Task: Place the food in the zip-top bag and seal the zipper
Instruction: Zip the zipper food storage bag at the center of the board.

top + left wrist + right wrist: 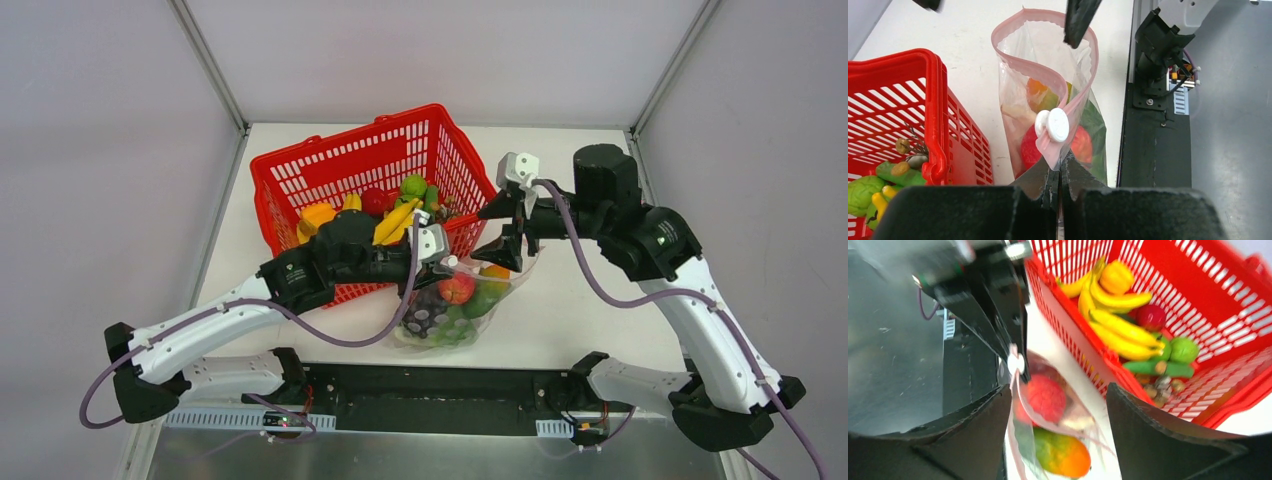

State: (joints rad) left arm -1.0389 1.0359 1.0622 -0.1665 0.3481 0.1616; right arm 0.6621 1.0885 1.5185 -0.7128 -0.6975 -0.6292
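The clear zip-top bag (452, 318) stands in front of the red basket, its mouth open. It holds purple grapes (425, 316), a red fruit (1029, 148) and a green-orange fruit (1063, 452). My left gripper (1060, 170) is shut on the end of the pink zipper strip (1048, 75), just below the white slider (1053, 125). My right gripper (1058, 390) is open, its fingers (1080, 20) straddling the far side of the bag's mouth without gripping it. Yellow bananas (1118, 325), green lettuce (413, 186), a cucumber (1153, 368) and an orange (318, 215) lie in the basket.
The red mesh basket (340, 160) stands at the table's back left, partly beneath the left arm's wrist. The black base plate (430, 385) runs along the near edge. Grey walls close in the table on both sides and at the back.
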